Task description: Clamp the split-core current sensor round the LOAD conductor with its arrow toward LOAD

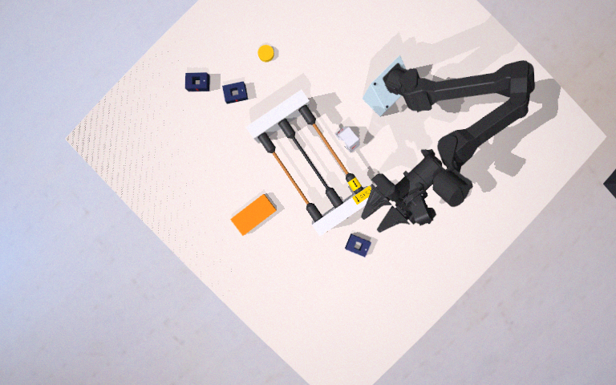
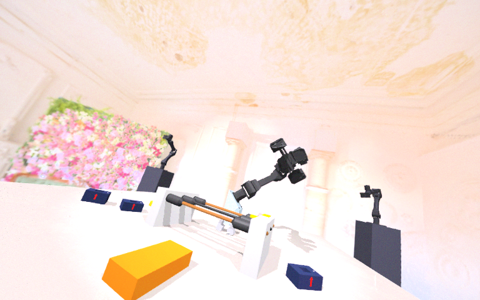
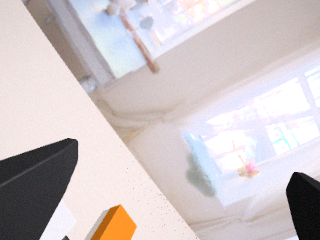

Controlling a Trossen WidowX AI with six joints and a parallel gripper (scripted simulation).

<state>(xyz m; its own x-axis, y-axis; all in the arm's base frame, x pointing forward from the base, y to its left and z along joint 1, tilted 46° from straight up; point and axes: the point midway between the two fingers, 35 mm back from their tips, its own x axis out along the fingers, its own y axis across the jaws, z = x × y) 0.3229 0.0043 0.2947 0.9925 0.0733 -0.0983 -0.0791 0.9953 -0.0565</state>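
Observation:
The open split-core sensor (image 1: 348,138) (image 2: 230,228) is small and whitish with a red mark. It stands on the table beside the frame, clear of the rods; its arrow direction is too small to tell. The conductor at the yellow marker (image 1: 362,195) (image 2: 264,215) is the outer orange rod (image 1: 330,148) nearest the sensor. A yellow sleeve (image 1: 354,183) with a black arrow sits at that rod's end; the marker's lettering is barely readable. My gripper (image 1: 370,224) (image 3: 187,167) is open and empty, high above the table near the frame's marker end. The sensor is outside the wrist view.
The frame has white end blocks (image 1: 277,114) (image 2: 257,247), a black middle rod (image 1: 310,155) and another orange rod (image 1: 289,177). Several closed navy sensors, including one (image 1: 358,245) (image 2: 304,277) near the marker end, an orange block (image 1: 253,214) (image 2: 147,264) (image 3: 117,225) and a yellow disc (image 1: 265,53) lie around it.

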